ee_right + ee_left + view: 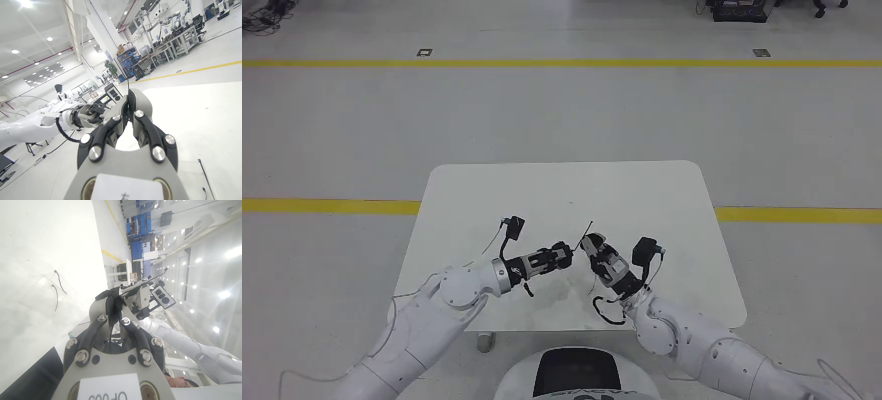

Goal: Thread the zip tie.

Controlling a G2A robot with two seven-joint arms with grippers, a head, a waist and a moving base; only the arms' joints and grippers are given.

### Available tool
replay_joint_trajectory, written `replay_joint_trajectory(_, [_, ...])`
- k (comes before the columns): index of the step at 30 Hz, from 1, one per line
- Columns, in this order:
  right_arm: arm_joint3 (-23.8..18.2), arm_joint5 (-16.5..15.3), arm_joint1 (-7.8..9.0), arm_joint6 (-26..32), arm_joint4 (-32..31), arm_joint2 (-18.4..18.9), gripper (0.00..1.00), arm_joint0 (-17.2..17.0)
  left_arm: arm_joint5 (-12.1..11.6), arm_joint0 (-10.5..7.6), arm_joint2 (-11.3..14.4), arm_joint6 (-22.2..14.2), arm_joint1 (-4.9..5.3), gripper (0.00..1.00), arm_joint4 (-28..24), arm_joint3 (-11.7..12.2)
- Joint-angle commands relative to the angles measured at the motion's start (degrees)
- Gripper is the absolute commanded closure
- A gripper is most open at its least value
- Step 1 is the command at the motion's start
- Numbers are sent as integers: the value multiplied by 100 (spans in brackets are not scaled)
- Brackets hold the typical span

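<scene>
Both arms met over the near half of the table, closer to the robot-side edge than the far one. The right claw was pinched shut on the zip tie. The black strap ran between its pads, and the thin tail stuck out past the fingertips, tilted up and away toward the far edge. The left claw sat just beside it, tips facing. A small gap showed between the two claws in the top view.

The left claw was narrow, pads pressed together. In its wrist view a thin black strand ran back from between the pads toward the palm. It read as part of the same zip tie, but I was not certain.

Two spare ties, both black, lay flat on a clear plastic sheet on the table, apart from both claws.

Edges: both claws stood well apart from the far edge and from both side edges. Both forearms crossed the near edge, the left one nearer its corner. White tabletop ran from the claws to the rounded far corners. Past the far edge was floor with a yellow line across it.
</scene>
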Motion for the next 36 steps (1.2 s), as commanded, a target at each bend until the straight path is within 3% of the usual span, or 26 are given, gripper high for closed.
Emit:
replay_joint_trajectory(1, [14,0,-10,-2,-5,-3,100,4,-1,1,1,0,0,100,1,-1])
replay_joint_trajectory(36, [138,0,-139,105,-69,141,100,-69,-15,12,23,-1,-9,100,3,-8])
